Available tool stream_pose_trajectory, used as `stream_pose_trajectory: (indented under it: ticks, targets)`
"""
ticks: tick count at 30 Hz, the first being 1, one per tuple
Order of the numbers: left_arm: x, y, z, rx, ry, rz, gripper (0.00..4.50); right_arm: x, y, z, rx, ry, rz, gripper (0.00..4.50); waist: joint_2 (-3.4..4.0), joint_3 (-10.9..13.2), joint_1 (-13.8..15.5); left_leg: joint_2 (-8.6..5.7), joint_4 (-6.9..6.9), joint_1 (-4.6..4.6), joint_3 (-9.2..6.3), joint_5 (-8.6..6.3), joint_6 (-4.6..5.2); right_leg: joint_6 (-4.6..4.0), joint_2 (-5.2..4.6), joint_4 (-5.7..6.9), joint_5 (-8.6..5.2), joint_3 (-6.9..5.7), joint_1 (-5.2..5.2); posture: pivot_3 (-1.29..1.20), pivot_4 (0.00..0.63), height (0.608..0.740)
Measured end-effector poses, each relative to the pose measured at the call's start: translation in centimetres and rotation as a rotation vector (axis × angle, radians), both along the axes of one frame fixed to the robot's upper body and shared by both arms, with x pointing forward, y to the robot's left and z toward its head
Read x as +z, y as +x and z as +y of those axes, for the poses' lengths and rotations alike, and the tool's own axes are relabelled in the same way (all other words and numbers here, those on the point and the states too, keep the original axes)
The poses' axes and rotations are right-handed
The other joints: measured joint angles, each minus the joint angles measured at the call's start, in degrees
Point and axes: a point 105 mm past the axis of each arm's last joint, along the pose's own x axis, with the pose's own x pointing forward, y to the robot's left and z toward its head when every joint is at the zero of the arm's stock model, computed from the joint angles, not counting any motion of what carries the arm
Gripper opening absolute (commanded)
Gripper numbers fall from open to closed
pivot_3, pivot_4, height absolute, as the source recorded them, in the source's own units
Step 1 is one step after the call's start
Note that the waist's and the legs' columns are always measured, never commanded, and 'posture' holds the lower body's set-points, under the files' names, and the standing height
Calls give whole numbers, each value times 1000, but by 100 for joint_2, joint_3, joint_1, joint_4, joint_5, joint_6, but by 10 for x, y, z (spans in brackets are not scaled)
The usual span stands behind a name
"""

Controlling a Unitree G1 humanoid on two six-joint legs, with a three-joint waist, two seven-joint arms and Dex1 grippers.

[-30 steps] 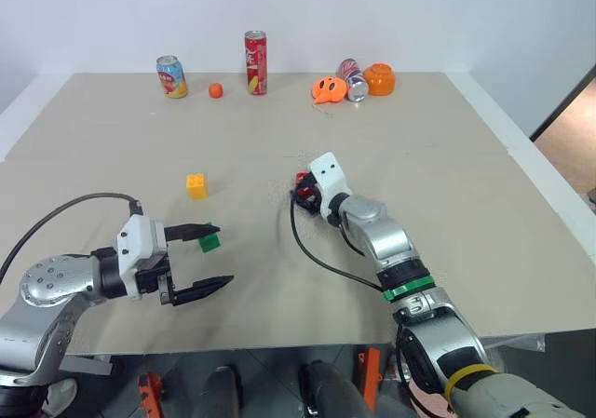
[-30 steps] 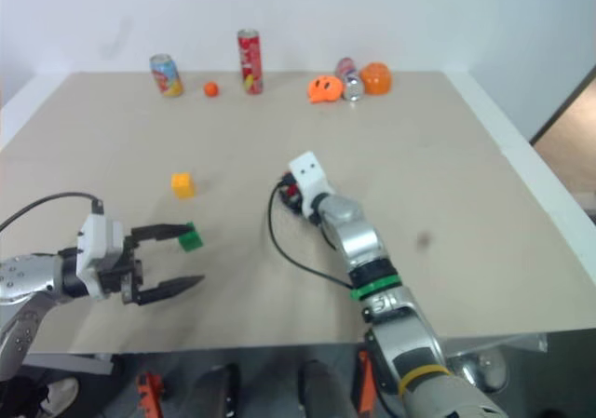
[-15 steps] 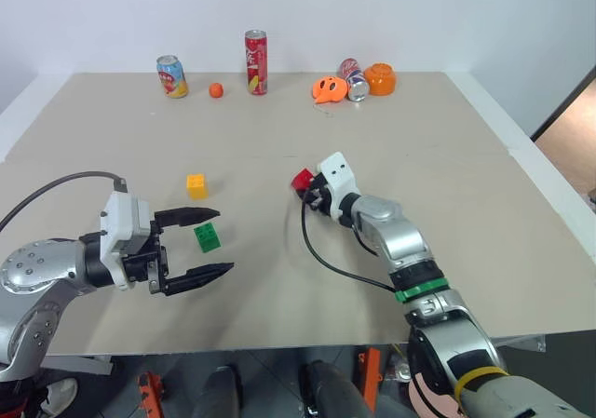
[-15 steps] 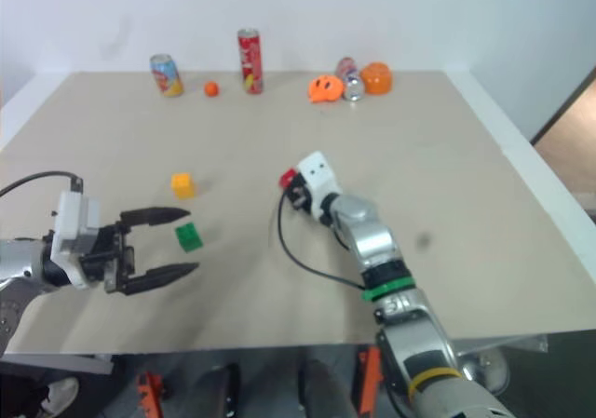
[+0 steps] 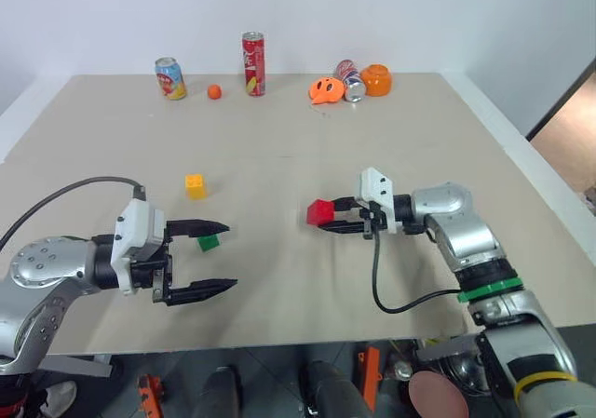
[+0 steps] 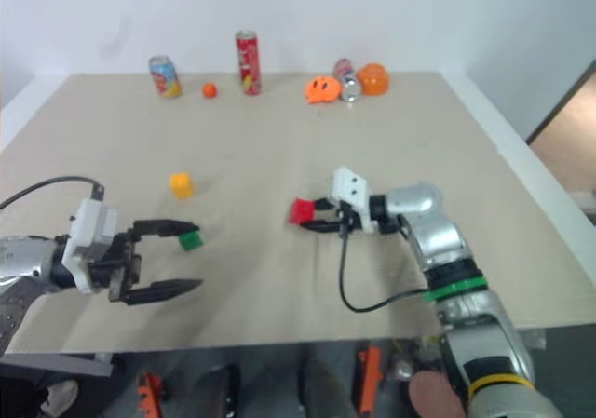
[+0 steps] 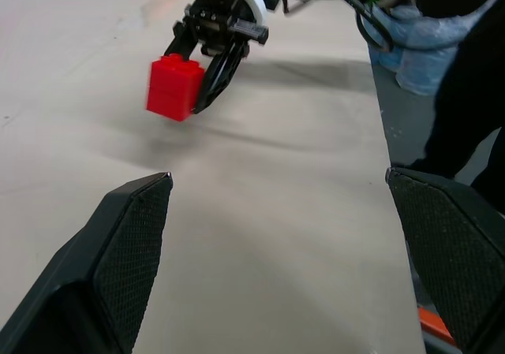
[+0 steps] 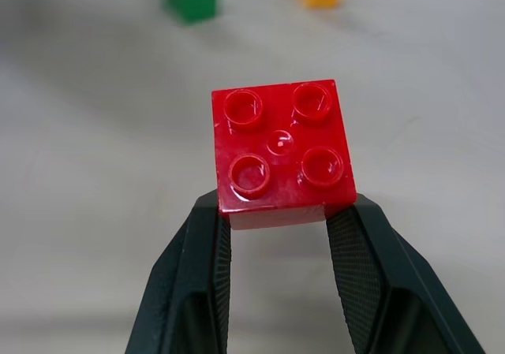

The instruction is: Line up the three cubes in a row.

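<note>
The red cube [image 5: 319, 212] is pinched in the right gripper [image 5: 333, 222], apparently clear of the tabletop [image 5: 279, 139] mid-table. Green cube [image 5: 209, 242] and yellow cube [image 5: 195, 185] lie toward the left edge. The left gripper [image 5: 223, 255] is spread. Carrying step; next, set red in line.

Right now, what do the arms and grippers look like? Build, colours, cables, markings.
Both arms are silver metal with black joints. Each wrist carries a white block feeding a black cable loop. The left gripper and right gripper each have two tapered black fingers with textured pads. The right forearm wears a green band and a yellow one.
</note>
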Motion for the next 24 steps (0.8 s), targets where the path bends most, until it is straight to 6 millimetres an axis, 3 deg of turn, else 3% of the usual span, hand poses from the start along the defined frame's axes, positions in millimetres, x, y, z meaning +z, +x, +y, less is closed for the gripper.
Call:
stream_pose_trajectory:
  ticks: [4,11,16,24]
  targets:
    - [-8,-8,0,6,3,30,4500,-4,1,4,84,-41,12,1213,0,0,-42,1,-5,4,0,-1,-1,0,1,4,2,2,2,0,150,740]
    - [-21,-21,14,61,25,68,4500,-27,-15,24,234,-98,84,1213,1,1,-44,1,-19,1,-1,-2,-1,-5,1,5,-2,2,-6,0,150,740]
    - [-17,-17,20,99,-18,-2,4500,-40,-25,27,285,-161,163,1213,2,1,-42,0,-6,2,3,0,-3,-5,-2,5,-2,4,0,0,150,740]
    - [-19,-12,23,115,-51,-44,4500,-43,-32,24,307,-184,204,1213,1,1,-39,2,3,5,10,0,-3,-5,-1,5,-2,8,1,0,150,740]
